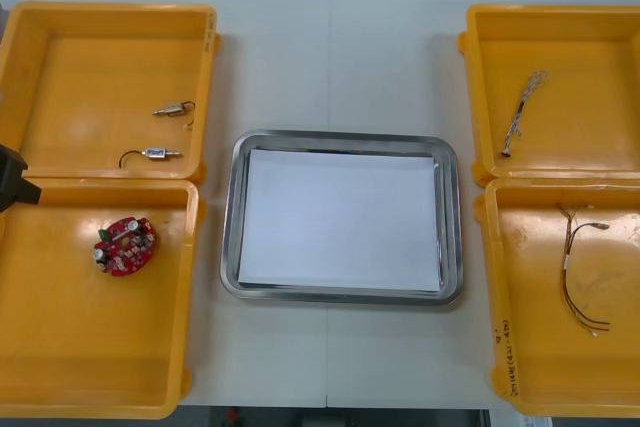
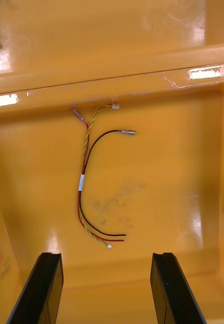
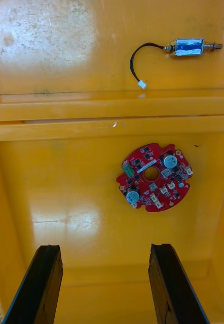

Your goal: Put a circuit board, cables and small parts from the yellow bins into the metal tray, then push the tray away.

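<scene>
Just beyond my released left end effector [image 3: 106,249], the round red circuit board [image 3: 153,177] lies flat in a yellow plastic bin [image 3: 51,202]. My right end effector [image 2: 106,255], equally released, hangs over the red-and-yellow cable [image 2: 81,182], whose long axis runs straight away from it. Between the bins, the white-lined metal tray [image 1: 340,137] sits on the light counter [image 1: 330,57].

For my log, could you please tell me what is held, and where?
Nothing: left tool open near the board, right tool open near the cable.
</scene>
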Action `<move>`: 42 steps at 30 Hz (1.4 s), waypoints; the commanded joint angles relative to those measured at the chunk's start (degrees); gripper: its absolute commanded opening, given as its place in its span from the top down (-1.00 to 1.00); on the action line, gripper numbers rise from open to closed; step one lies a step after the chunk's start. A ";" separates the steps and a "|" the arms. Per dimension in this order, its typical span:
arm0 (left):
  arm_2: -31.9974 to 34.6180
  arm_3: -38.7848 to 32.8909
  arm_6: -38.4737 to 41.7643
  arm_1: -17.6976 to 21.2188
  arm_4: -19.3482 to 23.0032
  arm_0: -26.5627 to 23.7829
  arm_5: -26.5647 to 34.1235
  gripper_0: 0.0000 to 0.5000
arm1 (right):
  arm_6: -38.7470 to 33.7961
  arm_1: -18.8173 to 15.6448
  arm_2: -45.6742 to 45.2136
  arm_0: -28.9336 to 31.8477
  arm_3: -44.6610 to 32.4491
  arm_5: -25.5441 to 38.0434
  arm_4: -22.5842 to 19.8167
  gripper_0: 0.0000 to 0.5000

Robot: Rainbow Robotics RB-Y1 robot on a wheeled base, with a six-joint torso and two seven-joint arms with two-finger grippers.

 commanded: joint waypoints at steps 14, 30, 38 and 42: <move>1.57 -1.60 -1.61 2.62 0.44 0.93 0.36 -1.00 | -0.52 -0.86 -0.62 0.77 -0.93 0.17 0.06 -1.00; 1.57 -1.60 -1.61 2.62 0.44 0.93 0.36 -1.00 | -0.52 -0.86 -0.62 0.77 -0.93 0.17 0.06 -1.00; 1.57 -1.60 -1.61 2.62 0.44 0.93 0.36 -1.00 | -0.52 -0.86 -0.62 0.77 -0.93 0.17 0.06 -1.00; 1.57 -1.60 -1.61 2.62 0.44 0.93 0.36 -1.00 | -0.52 -0.86 -0.62 0.77 -0.93 0.17 0.06 -1.00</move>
